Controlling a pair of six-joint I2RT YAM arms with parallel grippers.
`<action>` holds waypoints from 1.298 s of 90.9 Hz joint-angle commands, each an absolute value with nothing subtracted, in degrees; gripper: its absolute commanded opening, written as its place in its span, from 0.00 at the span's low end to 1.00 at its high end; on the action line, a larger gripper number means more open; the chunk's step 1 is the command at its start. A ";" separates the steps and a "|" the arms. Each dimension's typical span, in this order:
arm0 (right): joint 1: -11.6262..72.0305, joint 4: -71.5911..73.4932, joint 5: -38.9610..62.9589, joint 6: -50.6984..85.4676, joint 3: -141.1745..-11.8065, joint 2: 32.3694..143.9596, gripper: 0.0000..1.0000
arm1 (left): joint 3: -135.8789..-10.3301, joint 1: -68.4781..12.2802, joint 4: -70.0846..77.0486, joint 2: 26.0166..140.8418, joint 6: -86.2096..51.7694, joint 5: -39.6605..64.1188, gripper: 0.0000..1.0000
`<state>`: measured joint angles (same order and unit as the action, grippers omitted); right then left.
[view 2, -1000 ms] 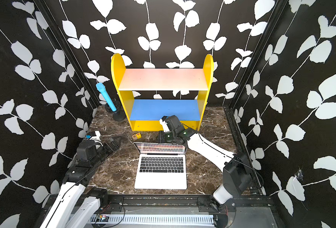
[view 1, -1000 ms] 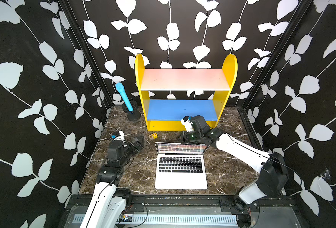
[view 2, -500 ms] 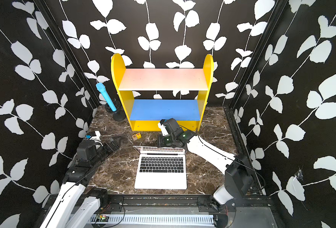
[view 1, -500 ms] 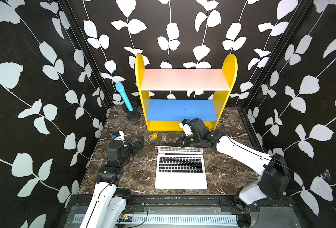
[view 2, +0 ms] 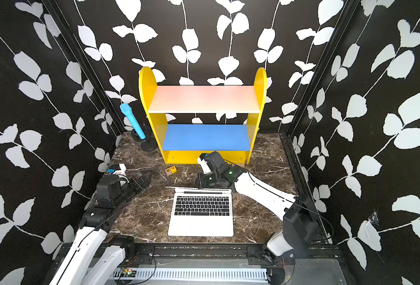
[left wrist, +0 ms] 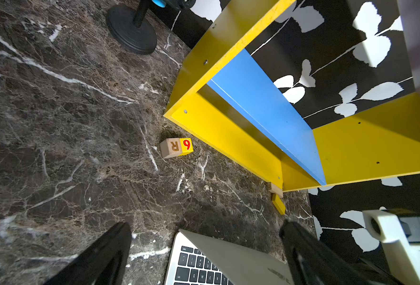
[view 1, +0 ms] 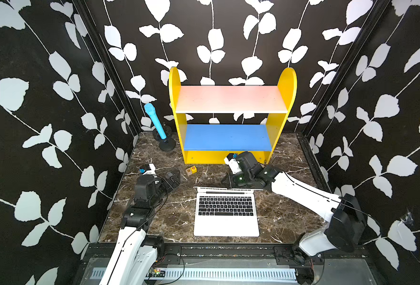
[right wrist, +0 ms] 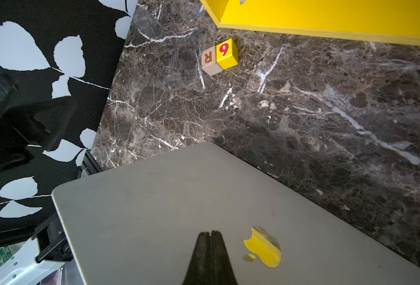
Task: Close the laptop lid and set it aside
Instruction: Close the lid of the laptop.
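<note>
Right wrist view: right gripper (right wrist: 210,234) clenched, holding nothing, tips against the outer face of the lid (right wrist: 169,202) just beside the logo (right wrist: 263,246). In both top views the laptop (view 1: 226,222) sits mid-tabletop (view 1: 154,217) in front of the shelf (view 1: 174,98), lid tipped forward past upright, keyboard (view 1: 225,206) exposed. Step looks like pushing the lid shut, roughly halfway. Next move: press forward and down until flat, without skidding the base. Left gripper (left wrist: 204,223) spread wide, empty, beside the laptop's back corner.
</note>
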<state>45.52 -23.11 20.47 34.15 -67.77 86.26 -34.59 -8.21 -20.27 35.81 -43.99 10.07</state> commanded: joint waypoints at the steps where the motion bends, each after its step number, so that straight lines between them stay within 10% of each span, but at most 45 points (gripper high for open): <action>1: 46.53 -24.71 21.26 33.16 -66.68 84.66 0.00 | -35.62 -8.35 -19.55 35.67 -43.95 10.11 0.97; 118: 52.33 -25.73 20.74 32.09 -64.98 87.74 0.00 | -34.38 -8.37 -19.34 35.38 -44.12 10.02 0.97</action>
<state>51.29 -24.82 20.53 32.77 -65.84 86.76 -34.59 -8.21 -20.25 35.81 -44.01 10.07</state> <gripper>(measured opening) 0.047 0.974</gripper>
